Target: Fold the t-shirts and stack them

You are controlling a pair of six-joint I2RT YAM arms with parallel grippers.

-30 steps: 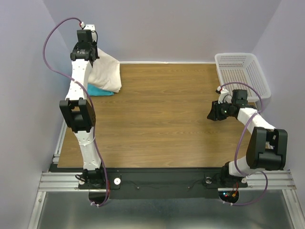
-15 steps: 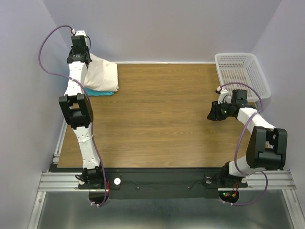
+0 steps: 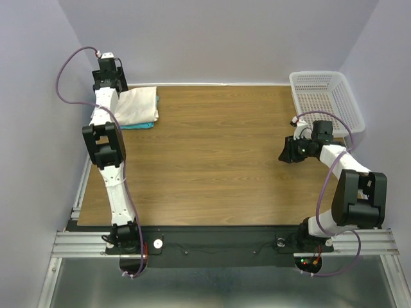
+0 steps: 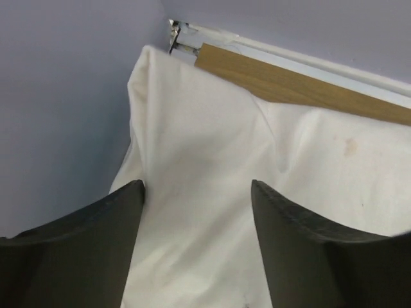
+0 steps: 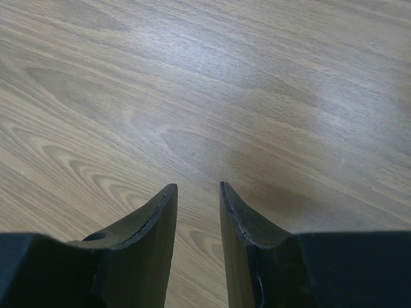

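Note:
The cream-white t-shirt [image 3: 137,106] lies folded in the table's far left corner, on top of the turquoise t-shirt [image 3: 139,125], of which only a strip shows along the near edge. My left gripper [image 3: 110,86] hangs over the cream shirt's far left end. In the left wrist view its fingers [image 4: 96,244] stand wide open above the cream cloth [image 4: 212,160], gripping nothing. My right gripper [image 3: 286,154] hovers low over bare wood at the right. Its jaws [image 5: 197,186] are a little apart and empty.
A white mesh basket [image 3: 324,96] stands at the far right corner, just behind the right arm. The wooden table [image 3: 218,160] ends at a wall close behind the shirts. The left wall runs right beside the left arm.
The left gripper has opened and let go of the cream shirt, which has dropped from a raised bunch to lie flat on the turquoise one. The right arm has not moved.

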